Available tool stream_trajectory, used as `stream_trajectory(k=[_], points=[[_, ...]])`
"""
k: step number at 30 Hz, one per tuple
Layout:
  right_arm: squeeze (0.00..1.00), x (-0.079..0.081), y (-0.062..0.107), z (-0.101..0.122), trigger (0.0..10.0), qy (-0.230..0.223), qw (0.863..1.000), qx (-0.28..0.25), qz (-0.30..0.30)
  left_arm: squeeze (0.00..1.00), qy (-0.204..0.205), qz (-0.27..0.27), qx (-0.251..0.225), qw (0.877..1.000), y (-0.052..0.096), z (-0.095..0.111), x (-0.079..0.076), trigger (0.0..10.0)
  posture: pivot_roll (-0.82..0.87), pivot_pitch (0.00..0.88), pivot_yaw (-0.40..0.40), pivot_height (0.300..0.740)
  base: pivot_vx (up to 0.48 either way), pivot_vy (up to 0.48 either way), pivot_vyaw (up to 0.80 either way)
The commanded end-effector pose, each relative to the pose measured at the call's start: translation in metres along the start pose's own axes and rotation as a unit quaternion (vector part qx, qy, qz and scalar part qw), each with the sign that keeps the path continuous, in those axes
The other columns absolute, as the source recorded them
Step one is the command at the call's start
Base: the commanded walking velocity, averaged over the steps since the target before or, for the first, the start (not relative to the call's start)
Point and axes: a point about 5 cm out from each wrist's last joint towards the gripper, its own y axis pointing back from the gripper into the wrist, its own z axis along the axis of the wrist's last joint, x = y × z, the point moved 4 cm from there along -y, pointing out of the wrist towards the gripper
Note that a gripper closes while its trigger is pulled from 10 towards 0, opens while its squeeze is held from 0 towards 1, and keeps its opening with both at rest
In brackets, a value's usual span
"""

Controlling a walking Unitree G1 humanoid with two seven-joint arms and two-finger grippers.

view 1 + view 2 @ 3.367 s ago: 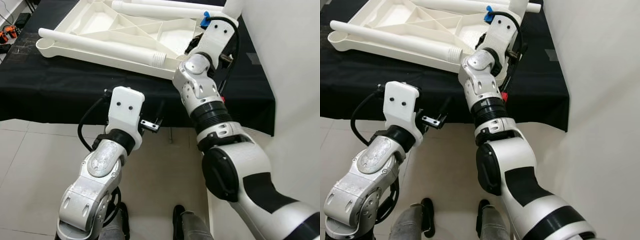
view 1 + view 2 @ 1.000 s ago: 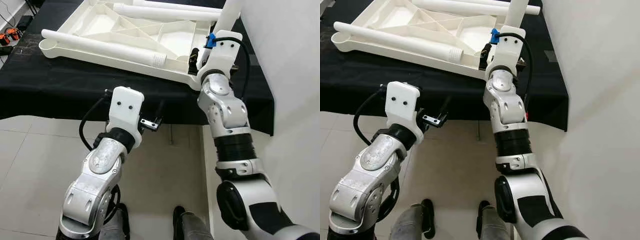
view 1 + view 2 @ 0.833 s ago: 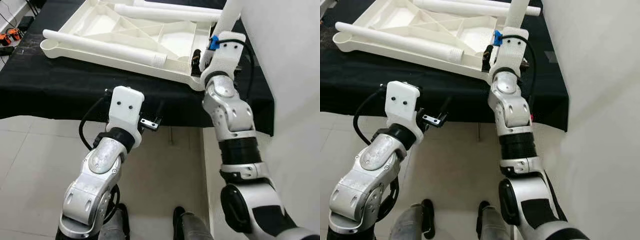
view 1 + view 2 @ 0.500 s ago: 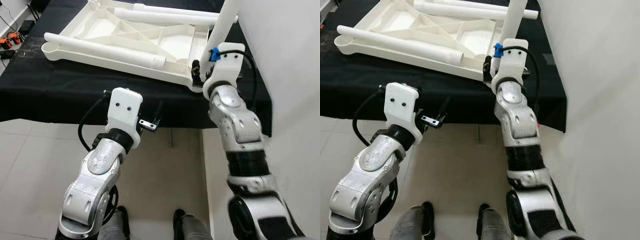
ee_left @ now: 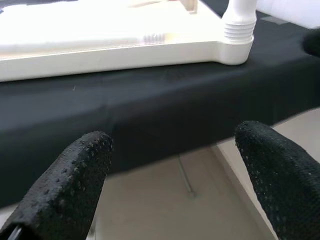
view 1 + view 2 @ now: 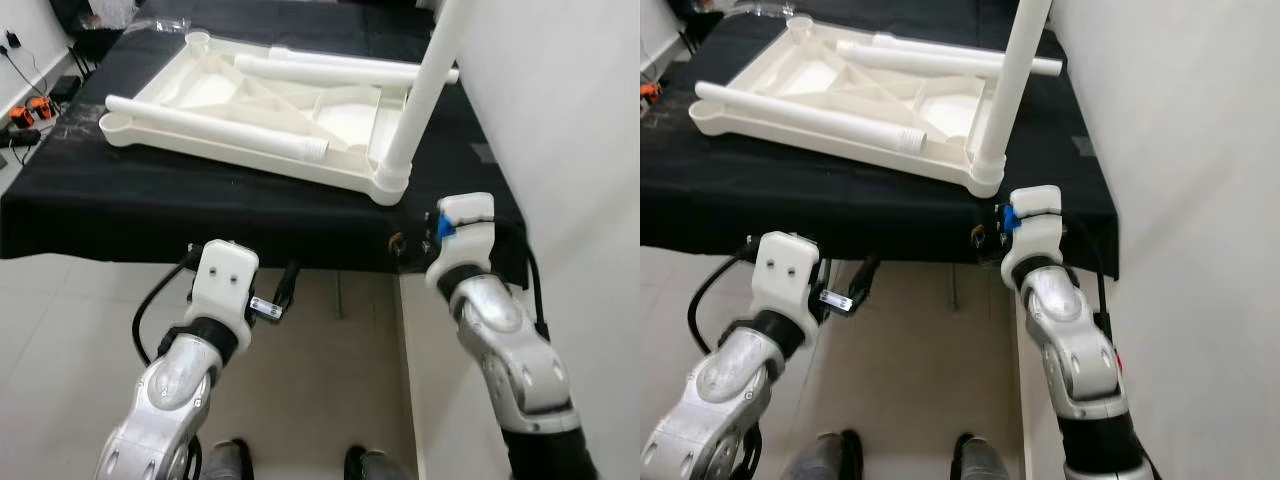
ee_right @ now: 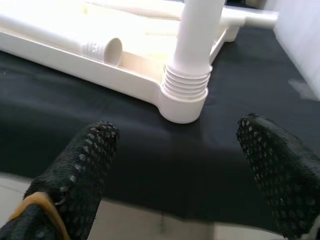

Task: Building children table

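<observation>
The white tabletop (image 6: 250,115) lies upside down on the black-covered desk (image 6: 150,215). One leg (image 6: 425,75) stands upright in its socket at the tabletop's near right corner, close to the desk's front edge. Three loose legs (image 6: 215,125) lie across the tabletop's underside. My right gripper (image 7: 175,165) hangs just off the desk's front edge, fingers spread, empty. My left gripper (image 5: 170,165) sits below that edge, fingers likewise apart.

the upright leg (image 6: 425,90) is cut off at the top edge, and the tabletop (image 5: 100,47) is overexposed in the left wrist view.
</observation>
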Motion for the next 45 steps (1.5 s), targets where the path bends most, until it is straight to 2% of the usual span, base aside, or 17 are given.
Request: stream_trajectory(k=[1, 7, 11, 14, 18, 19, 21, 25, 28, 33, 40, 45], points=[[0.00, 0.016, 0.012, -0.010, 10.0, 0.014, 0.999, 0.000, 0.031, 0.00, 0.007, 0.012, 0.017, 1.000, 0.004, -0.012, -0.003, 10.0, 0.05, 0.097, -0.065, 0.740, 0.000, 0.000, -0.47], [0.00, 0.026, 0.023, -0.024, 10.0, 0.035, 0.998, 0.008, 0.059, 0.00, 0.019, 0.012, 0.036, 0.999, 0.014, -0.025, -0.008, 10.0, 0.05, 0.077, -0.063, 0.740, 0.000, 0.000, -0.76], [0.00, 0.032, 0.027, -0.027, 10.0, 0.042, 0.996, 0.008, 0.076, 0.00, 0.020, 0.008, 0.041, 0.999, 0.018, -0.030, -0.011, 10.0, 0.05, 0.076, -0.069, 0.740, 0.000, 0.000, 0.00], [0.00, 0.049, 0.028, -0.035, 10.0, 0.042, 0.993, 0.020, 0.109, 0.00, 0.024, 0.011, 0.047, 0.999, 0.018, -0.035, -0.013, 10.0, 0.05, 0.085, -0.080, 0.740, 0.000, 0.000, 0.00], [0.00, 0.058, 0.030, -0.034, 10.0, 0.056, 0.991, -0.004, 0.124, 0.00, 0.026, 0.016, 0.046, 0.998, 0.019, -0.037, -0.014, 10.0, 0.04, 0.089, -0.080, 0.740, 0.000, 0.000, 0.00], [0.00, 0.058, 0.030, -0.035, 10.0, 0.054, 0.991, -0.001, 0.120, 0.00, 0.026, 0.015, 0.045, 0.999, 0.019, -0.037, -0.014, 10.0, 0.04, 0.090, -0.081, 0.740, 0.000, 0.000, 0.00], [0.00, 0.059, 0.032, -0.039, 10.0, 0.014, 0.991, 0.018, 0.130, 0.00, 0.026, 0.012, 0.045, 0.999, 0.018, -0.037, -0.016, 10.0, 0.04, 0.090, -0.084, 0.740, 0.000, 0.000, 0.00], [0.00, 0.057, 0.033, -0.041, 10.0, -0.007, 0.992, 0.021, 0.123, 0.00, 0.027, 0.011, 0.045, 0.999, 0.018, -0.038, -0.017, 10.0, 0.04, 0.088, -0.082, 0.740, 0.000, 0.000, 0.00], [0.00, 0.057, 0.035, -0.045, 10.0, -0.003, 0.993, 0.024, 0.119, 0.00, 0.029, 0.013, 0.046, 0.998, 0.017, -0.040, -0.017, 10.0, 0.04, 0.085, -0.083, 0.740, 0.000, 0.000, 0.00], [0.00, 0.058, 0.034, -0.044, 10.0, 0.021, 0.993, 0.010, 0.117, 0.00, 0.026, 0.013, 0.044, 0.999, 0.015, -0.042, -0.018, 10.0, 0.04, 0.085, -0.080, 0.740, 0.000, 0.000, 0.80], [0.00, 0.056, 0.032, -0.045, 10.0, 0.013, 0.994, 0.012, 0.111, 0.00, 0.025, 0.015, 0.035, 0.999, 0.012, -0.038, -0.016, 10.0, 0.04, 0.082, -0.076, 0.740, 0.000, 0.000, 0.57], [0.00, 0.043, 0.026, -0.040, 10.0, -0.002, 0.997, 0.001, 0.072, 0.00, 0.018, 0.021, 0.014, 1.000, 0.005, -0.029, -0.013, 10.0, 0.04, 0.076, -0.067, 0.740, 0.000, 0.000, 0.00]])
